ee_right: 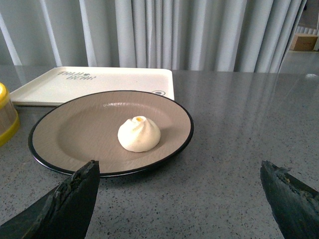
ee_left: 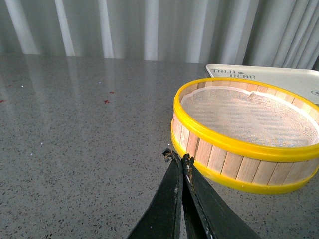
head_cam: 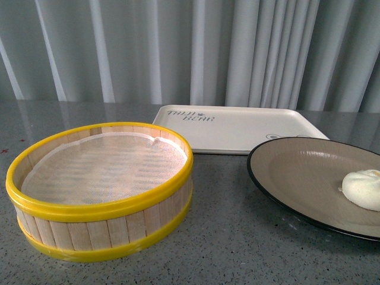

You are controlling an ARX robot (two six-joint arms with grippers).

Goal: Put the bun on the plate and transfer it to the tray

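Low over the grey speckled table [head_cam: 225, 243], the left claw [ee_left: 178, 158] points at the side of the round wooden steamer basket with yellow rings [ee_left: 239, 159]. Its two thin black fingers [ee_left: 167, 199] are pressed tight together and hold nothing. The tip is just beside the basket's wall, and I cannot tell if it touches.

The right claw [ee_right: 178, 169] is also low. Its two dark fingers [ee_right: 75, 196] are spread wide apart, with nothing between them but table. It faces the wide round tan plate with a thin black rim [ee_right: 84, 129], which sits right in front of it.

The small white bun with a pinched, twisty top [ee_right: 139, 134] sits on the plate, near its middle. It stands upright and nothing else is on the plate.

The basket is on the left side of the table, well apart from the bun. Inside it lies only a sheet of thin white paper [head_cam: 107, 166].

Behind the basket and the plate lies the flat cream-white tray with rounded corners and dark letters [head_cam: 237, 127]. The plate's far edge is just in front of the tray's near edge. Nothing lies on the tray.

A tiny red mark [ee_left: 106, 101] shows on the table off to the side of the basket. At the very back hangs a pale grey curtain with long folds [head_cam: 267, 47].
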